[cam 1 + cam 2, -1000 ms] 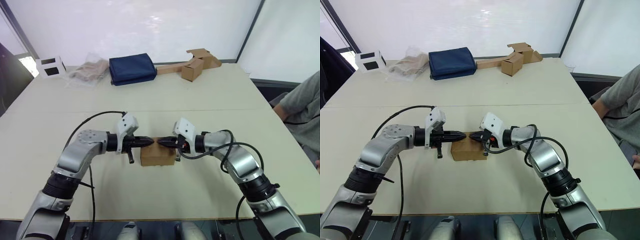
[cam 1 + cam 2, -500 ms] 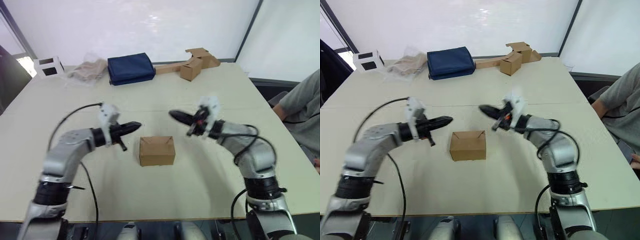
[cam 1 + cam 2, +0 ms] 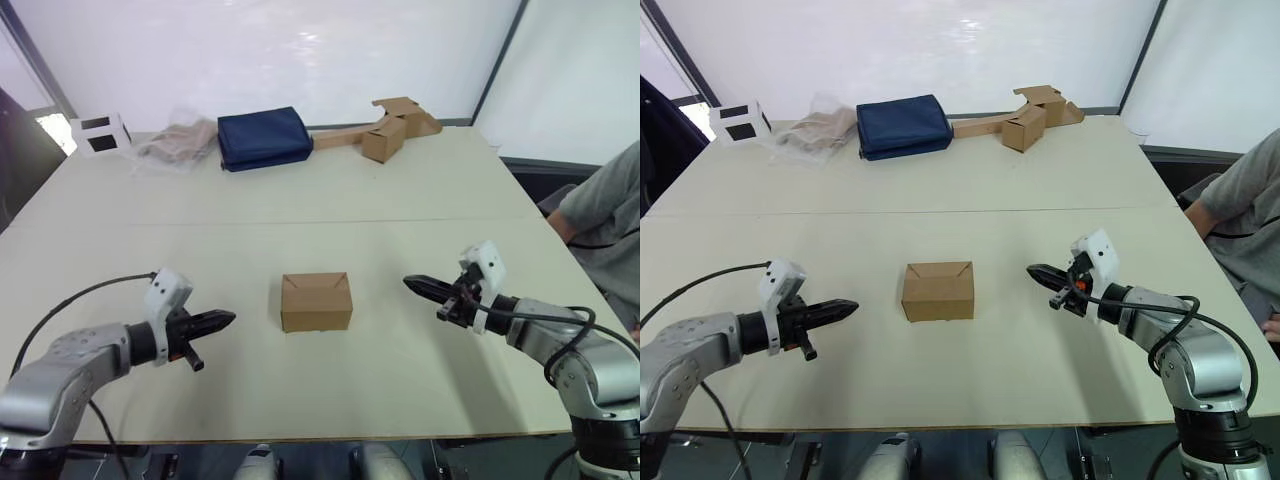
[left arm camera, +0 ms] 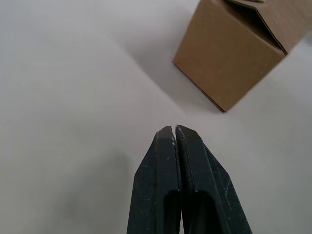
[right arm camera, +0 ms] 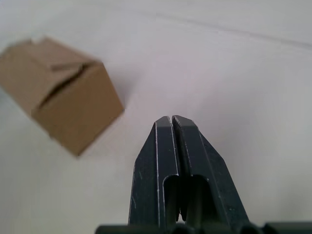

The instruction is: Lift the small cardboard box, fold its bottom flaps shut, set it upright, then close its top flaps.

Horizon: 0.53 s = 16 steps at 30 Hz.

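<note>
1. The small cardboard box (image 3: 316, 301) stands upright on the pale surface (image 3: 330, 200), between my two pincers and touching neither.
2. Its top flaps (image 3: 316, 282) lie folded shut, meeting along a seam.
3. My left pincer (image 3: 228, 318) hovers low over the surface, well to the left of the box, fingers pressed together and pointing at it, holding nothing.
4. My right pincer (image 3: 410, 283) hovers well to the right of the box, fingers also pressed together, tips aimed at it, holding nothing.
</note>
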Motion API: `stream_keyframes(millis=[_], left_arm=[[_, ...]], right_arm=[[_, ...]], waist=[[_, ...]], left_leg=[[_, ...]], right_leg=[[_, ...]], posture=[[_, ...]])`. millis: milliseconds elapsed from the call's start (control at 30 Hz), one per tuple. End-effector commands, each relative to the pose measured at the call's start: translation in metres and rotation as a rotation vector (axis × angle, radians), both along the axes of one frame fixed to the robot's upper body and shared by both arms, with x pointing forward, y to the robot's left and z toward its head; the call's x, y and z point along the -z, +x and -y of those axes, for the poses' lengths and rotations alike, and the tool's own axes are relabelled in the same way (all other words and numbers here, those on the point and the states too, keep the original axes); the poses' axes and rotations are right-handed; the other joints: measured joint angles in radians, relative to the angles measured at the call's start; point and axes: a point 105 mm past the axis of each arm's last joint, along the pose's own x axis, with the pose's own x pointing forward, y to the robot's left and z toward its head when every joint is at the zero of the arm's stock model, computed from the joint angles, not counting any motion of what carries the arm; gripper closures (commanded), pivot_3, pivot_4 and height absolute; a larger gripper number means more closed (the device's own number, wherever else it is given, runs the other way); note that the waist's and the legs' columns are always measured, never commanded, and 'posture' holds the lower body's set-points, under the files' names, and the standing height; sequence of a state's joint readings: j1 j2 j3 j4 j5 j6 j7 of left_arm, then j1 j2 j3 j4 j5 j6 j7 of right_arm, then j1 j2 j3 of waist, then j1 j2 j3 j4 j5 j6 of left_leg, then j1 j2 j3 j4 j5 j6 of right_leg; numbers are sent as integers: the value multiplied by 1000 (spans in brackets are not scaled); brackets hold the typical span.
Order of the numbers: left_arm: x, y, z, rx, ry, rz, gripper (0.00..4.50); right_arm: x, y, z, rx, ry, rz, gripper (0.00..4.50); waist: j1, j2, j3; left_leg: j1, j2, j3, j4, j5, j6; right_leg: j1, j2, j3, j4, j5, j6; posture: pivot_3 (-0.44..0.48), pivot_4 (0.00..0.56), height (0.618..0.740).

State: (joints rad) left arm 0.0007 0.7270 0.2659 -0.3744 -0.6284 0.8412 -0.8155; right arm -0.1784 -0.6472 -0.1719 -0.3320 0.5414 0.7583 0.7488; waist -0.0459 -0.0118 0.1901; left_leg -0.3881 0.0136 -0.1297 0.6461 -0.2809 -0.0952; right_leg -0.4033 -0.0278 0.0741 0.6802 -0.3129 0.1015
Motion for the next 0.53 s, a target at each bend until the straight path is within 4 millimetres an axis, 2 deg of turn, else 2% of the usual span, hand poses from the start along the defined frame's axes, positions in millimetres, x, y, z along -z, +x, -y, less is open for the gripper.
stream_keyframes(millis=[33, 267, 533], left_arm=[[-9, 1, -8, -63, -57, 24, 4438], [-2, -2, -7, -44, -56, 19, 4438], [1, 4, 2, -23, -83, -1, 4438]], right_arm=[[-1, -2, 2, -24, -16, 16, 4500], [10, 1, 3, -25, -30, 8, 4500], [15, -1, -1, -34, -22, 2, 4500]], waist=[[2, 0, 0], [3, 0, 0], [4, 0, 0]], left_leg=[[0, 0, 0, 0, 0, 0], [0, 0, 0, 0, 0, 0], [0, 0, 0, 0, 0, 0]], right_leg=[[0, 0, 0, 0, 0, 0], [0, 0, 0, 0, 0, 0], [0, 0, 0, 0, 0, 0]], posture=[[0, 150, 740], [0, 150, 740], [0, 150, 740]])
